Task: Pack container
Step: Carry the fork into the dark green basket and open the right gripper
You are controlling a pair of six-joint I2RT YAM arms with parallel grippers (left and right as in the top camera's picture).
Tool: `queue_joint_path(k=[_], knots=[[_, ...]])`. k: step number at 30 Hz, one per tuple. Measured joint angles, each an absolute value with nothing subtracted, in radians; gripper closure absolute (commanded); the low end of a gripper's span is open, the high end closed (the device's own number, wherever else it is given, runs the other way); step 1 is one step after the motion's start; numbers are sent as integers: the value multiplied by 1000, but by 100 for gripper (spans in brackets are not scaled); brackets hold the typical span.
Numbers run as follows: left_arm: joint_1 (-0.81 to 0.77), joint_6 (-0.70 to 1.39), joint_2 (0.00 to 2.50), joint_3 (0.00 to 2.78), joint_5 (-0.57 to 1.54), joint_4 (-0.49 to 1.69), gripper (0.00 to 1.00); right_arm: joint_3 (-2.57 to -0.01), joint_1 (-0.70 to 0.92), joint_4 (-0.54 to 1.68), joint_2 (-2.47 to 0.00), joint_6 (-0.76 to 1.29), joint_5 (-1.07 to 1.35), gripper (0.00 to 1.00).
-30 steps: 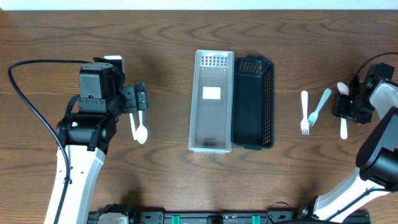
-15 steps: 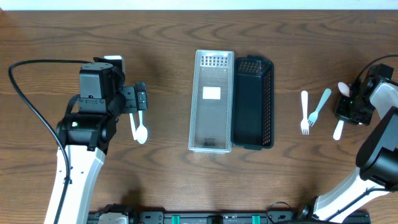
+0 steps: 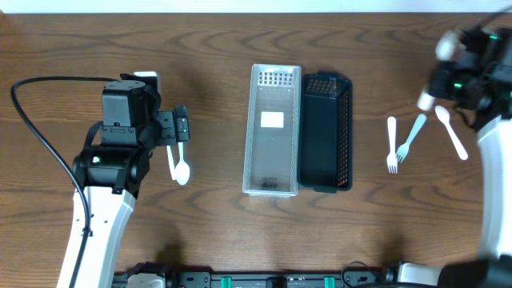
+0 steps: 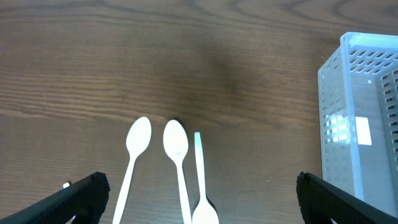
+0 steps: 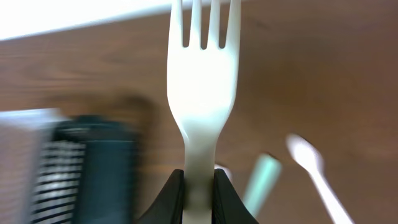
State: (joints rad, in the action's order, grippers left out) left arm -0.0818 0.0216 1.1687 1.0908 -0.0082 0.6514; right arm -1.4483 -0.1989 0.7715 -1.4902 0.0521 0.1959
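My right gripper [image 3: 448,80] is raised over the table's far right and is shut on the handle of a white fork [image 5: 202,93], tines pointing away from it; the jaws [image 5: 198,182] clamp it on both sides. The clear container [image 3: 272,132] and the black basket [image 3: 324,132] stand side by side at the table's middle. My left gripper [image 4: 202,186] is open and empty over three white spoons [image 4: 176,146], some of which also show in the overhead view [image 3: 180,164]. The clear container's corner [image 4: 367,124] is to the right of them.
On the right of the table lie a white fork [image 3: 392,144], a pale teal fork [image 3: 410,138] and a white spoon [image 3: 450,132]. A black cable [image 3: 32,112] loops by the left arm. The right wrist view is blurred by motion.
My right gripper has lifted off the table with the white fork and swung toward the far edge. The white spoon beside it has shifted. The left arm has not moved.
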Motion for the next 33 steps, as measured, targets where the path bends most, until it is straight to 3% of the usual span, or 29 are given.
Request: queue_joint_path(k=[8,15,19,22,24,29,33], knots=[[-82,22,1171,1091,-8,651,2,-1435,137,770,-1545,165,187,99],[-82,22,1172,1091,-8,651,2,-1417,272,765,-1773,250,146,99],[-82,22,1172,1091,-8,651,2,-1411,312,762,-1860,301,135,75],[-82,22,1173,1091,-8,651,2,-1407,331,761,-1870,325,132,42],[-82,22,1174,1091,-8,651,2,-1407,335,759,-1853,330,117,29],[-82,22,1176,1091,-8,652,2,-1407,300,757,-1699,329,13,24],[-82,22,1176,1091,-8,652,2,-1416,166,778,-1539,329,-68,27]])
